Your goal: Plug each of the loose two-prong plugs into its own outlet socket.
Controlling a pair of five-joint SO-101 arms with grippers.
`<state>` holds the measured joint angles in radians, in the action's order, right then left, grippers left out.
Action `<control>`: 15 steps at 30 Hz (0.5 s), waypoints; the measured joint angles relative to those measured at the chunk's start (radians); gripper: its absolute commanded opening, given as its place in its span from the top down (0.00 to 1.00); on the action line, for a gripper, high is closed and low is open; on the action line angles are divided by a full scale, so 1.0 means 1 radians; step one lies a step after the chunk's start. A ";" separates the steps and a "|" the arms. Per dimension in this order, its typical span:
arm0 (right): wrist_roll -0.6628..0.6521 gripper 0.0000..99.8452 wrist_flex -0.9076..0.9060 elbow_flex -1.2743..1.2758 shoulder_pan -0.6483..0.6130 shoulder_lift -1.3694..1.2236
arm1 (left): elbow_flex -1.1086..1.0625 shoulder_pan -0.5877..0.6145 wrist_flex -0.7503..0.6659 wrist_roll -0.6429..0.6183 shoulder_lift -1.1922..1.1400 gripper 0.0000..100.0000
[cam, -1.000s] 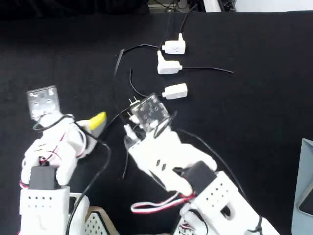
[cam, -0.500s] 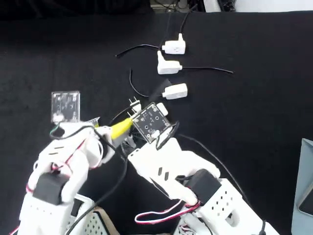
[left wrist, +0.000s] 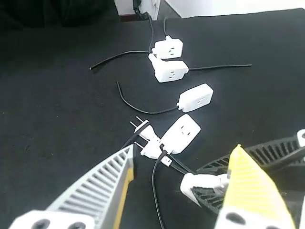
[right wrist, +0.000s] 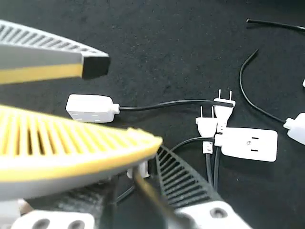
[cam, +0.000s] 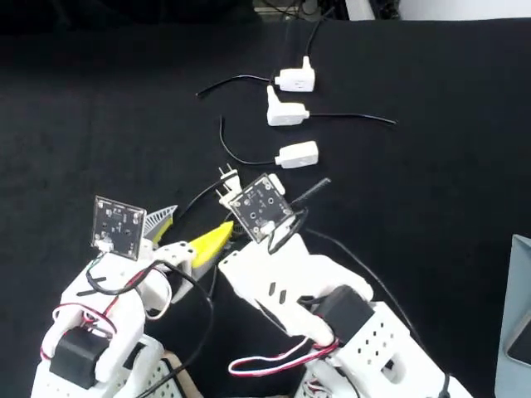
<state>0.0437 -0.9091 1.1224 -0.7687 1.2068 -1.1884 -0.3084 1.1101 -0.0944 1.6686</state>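
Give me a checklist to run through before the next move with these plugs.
1. Left gripper open for a grasp: ok.
2. Far plug and near plug ahead of it, prongs bare: ok.
3. Nearest socket, slots up and unoccupied: ok.
4. Both plugs seated in sockets: not ok, both lie loose.
5. Left gripper apart from right arm: not ok, close together.
6. Cords free of snags: cannot tell, they run beneath the arms.

High view: two-prong plugs [cam: 226, 180] are partly covered by the right arm's wrist board [cam: 261, 207]. A grey object [cam: 519, 315] is cut off by the picture's edge. Right wrist view: one outlet [right wrist: 296, 129] is cropped at the edge.
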 measured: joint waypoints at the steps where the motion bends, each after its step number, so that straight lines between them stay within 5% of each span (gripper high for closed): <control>1: 0.000 0.99 0.000 0.000 0.000 0.000 | 0.000 -0.003 0.002 0.003 0.000 0.69; 10: 0.002 0.99 0.021 0.000 0.252 0.002 | 0.000 0.120 -0.017 0.012 -0.015 0.69; 15: -0.006 0.99 0.037 0.000 0.422 0.002 | 0.020 0.143 -0.074 0.058 -0.209 0.69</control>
<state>0.0376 -0.8723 1.1224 -0.3468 1.2083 -1.1684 -0.1657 1.0365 -0.0361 1.4599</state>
